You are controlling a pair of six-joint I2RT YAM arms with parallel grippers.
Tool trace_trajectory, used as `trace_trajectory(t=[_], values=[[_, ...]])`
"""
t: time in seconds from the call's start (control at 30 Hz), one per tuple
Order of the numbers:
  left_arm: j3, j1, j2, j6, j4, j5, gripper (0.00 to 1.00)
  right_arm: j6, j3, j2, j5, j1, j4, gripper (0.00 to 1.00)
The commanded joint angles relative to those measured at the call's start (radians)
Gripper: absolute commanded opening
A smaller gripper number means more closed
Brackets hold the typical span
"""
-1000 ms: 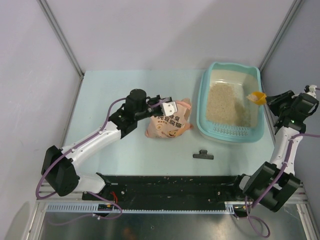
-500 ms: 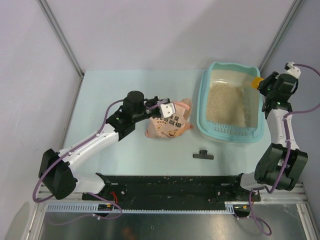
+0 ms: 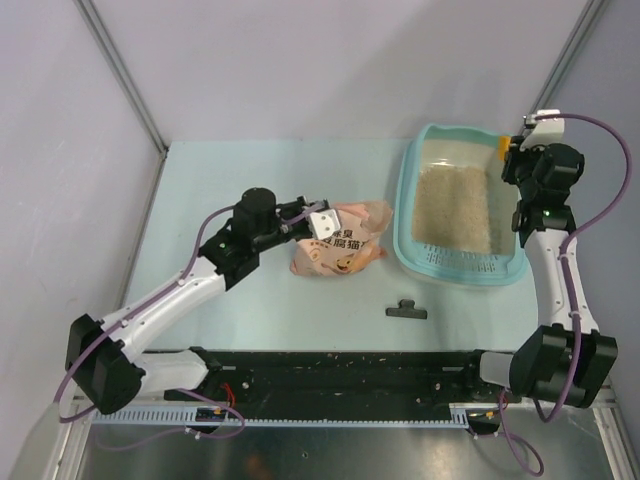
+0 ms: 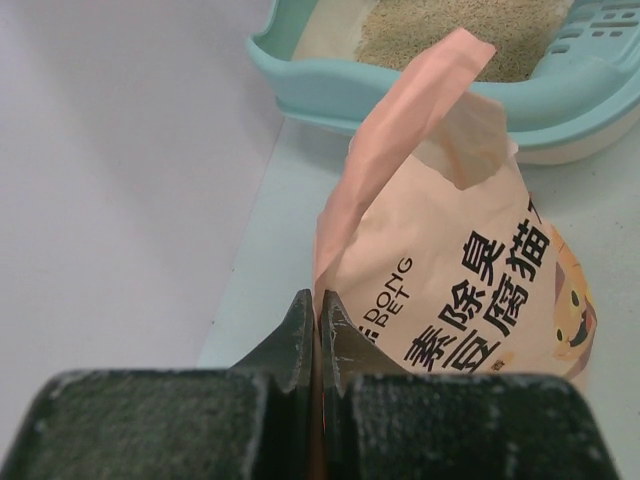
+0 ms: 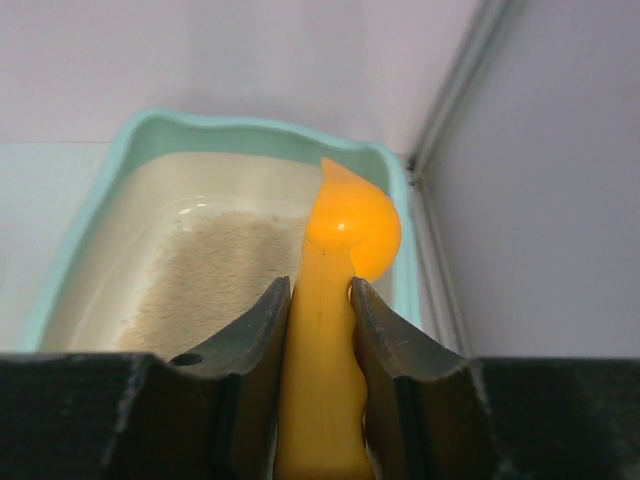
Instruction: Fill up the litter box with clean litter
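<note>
Surface: pale table (image 3: 250,300), the litter box (image 3: 404,215) at your right, the clean litter (image 3: 450,205) inside.
Top view: your right gripper (image 3: 508,156) has swung from the box's right side to its far corner.
Left wrist: left gripper (image 4: 315,300) pinches the bag's (image 4: 450,270) edge.
Right wrist: jaws clamp the orange scoop (image 5: 345,230).

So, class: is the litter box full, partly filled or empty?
Partly filled: clean litter covers the middle of the litter box, but bare pale floor shows at its far end.

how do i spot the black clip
Find the light-teal plastic litter box on the pale table's right side. Just in front of its slotted end lies a small black clip, far darker and smaller than the pink-orange printed bag.
</note>
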Motion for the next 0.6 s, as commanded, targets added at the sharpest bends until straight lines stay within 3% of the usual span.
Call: trace_trajectory(t=[0.0,0.3,0.57], values=[[-0.015,0.024,-0.092,-0.022,0.065,-0.018,0.0,0.034,0.01,-0.059,-0.184,0.083,-0.046,0.0],[-0.07,0.104,-0.233,-0.028,0.003,-0.041,0.0,0.178,0.018,0.022,-0.422,0.336,-0.036,0.0],[-0.13,0.179,-0.371,-0.016,-0.067,-0.053,0.0,0.256,0.076,0.208,-0.343,0.493,0.024,0.0]])
